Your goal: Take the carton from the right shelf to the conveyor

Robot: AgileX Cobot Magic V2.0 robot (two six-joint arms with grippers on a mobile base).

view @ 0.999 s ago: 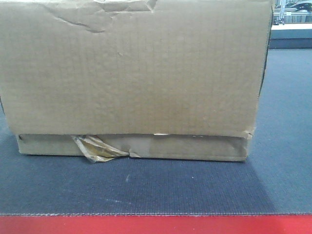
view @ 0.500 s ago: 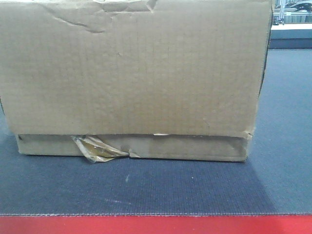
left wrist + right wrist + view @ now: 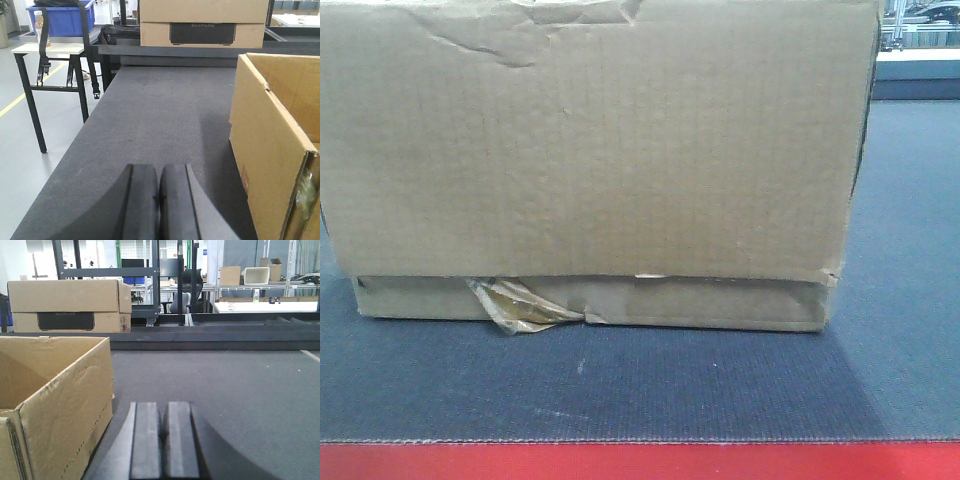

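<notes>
Black rubber pads of the left gripper (image 3: 159, 205) sit pressed together at the bottom of the left wrist view, holding nothing, low over the conveyor (image 3: 165, 115). Just to its right, apart from the pads, stands the carton (image 3: 280, 150): open-topped, raw corrugated edge, a bit of tape low on the near corner.

Right gripper (image 3: 163, 445) likewise closed flat, empty, low over the same dark grey belt. Carton (image 3: 65, 400) lies just to its left, not touching; perforated crease marks show on the side wall.

Front view: carton (image 3: 590, 160) fills most of the frame, resting on the woven belt (image 3: 620, 385) behind the red front edge (image 3: 640, 462). Upper edge dented and creased, narrow lower band, with a wad of yellowish-brown tape (image 3: 520, 308) at its lower left. No printing on this face.

Farther off, beyond both grippers, a second brown box (image 3: 204, 24) sits past the belt's end, with a dark panel carrying faint lettering, too blurred to read for certain. Far left of the left gripper, a tabletop (image 3: 47, 48) on black legs carries a blue bin (image 3: 62, 19).
</notes>
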